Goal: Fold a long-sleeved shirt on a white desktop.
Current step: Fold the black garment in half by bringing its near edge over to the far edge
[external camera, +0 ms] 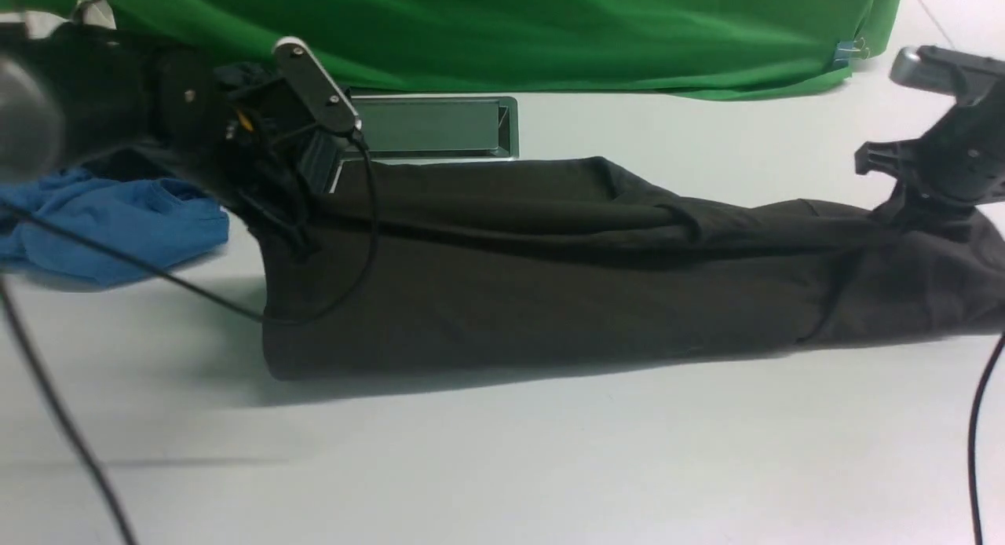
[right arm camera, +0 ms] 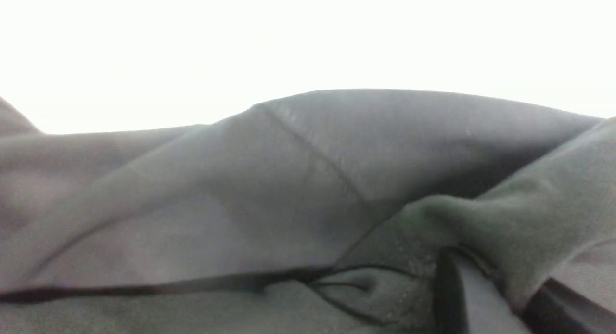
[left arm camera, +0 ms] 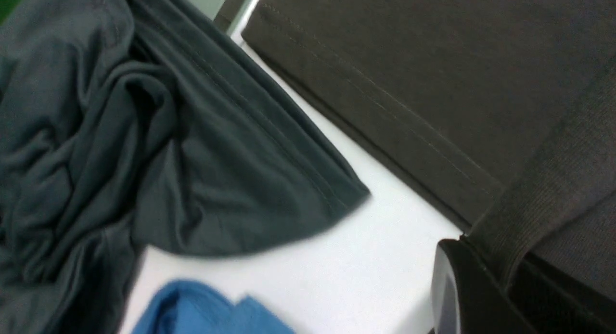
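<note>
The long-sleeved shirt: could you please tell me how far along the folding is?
Done, apparently: the long-sleeved shirt is gathered into a long band with a sleeve laid along it. In hand: the left gripper and right gripper are shut on its ends, holding the upper edge raised while the lower edge rests on the white desktop. Remaining: laying it flat and folding it crosswise.
</note>
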You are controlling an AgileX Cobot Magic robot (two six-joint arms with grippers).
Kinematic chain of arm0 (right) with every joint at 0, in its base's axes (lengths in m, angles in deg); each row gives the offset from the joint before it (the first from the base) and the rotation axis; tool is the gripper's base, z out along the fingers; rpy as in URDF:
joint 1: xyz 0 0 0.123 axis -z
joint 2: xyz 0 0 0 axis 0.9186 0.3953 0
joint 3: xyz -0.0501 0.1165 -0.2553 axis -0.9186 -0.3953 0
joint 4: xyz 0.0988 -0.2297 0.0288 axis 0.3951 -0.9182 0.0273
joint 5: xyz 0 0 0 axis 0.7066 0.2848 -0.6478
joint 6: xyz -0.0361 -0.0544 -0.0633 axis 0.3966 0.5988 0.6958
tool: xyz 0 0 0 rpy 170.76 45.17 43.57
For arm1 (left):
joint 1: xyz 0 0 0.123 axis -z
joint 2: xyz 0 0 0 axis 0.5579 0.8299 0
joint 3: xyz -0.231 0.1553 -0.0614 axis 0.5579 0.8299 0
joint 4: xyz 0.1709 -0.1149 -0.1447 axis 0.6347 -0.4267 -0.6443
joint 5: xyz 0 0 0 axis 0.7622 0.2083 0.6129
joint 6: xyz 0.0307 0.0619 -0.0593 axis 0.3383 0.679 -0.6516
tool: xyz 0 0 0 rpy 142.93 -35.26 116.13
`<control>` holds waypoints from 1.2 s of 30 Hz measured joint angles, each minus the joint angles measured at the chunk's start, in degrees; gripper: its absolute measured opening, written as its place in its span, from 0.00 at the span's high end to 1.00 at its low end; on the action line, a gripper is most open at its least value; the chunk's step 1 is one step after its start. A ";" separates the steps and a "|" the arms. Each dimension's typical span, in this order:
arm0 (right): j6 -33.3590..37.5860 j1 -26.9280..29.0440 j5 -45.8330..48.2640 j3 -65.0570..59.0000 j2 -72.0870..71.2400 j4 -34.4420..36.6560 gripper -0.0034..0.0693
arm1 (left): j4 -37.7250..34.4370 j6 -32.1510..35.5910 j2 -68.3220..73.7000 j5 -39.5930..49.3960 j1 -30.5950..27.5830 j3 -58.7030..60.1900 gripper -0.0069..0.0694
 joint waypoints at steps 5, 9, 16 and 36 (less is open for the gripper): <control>-0.27 0.00 -1.53 3.09 3.14 0.00 0.88 | 0.63 0.86 4.50 -0.18 -0.06 -4.23 0.87; -0.62 0.00 -2.80 3.46 3.46 0.00 0.88 | 0.91 0.58 5.73 -0.18 -0.13 -5.57 0.87; -0.87 0.00 -1.69 3.58 3.10 0.00 0.88 | 0.86 -2.31 3.77 0.80 -0.13 -5.69 0.87; -1.65 0.19 -9.79 4.30 4.13 -1.84 0.26 | 5.46 -6.70 9.35 -14.92 -0.38 -6.61 0.83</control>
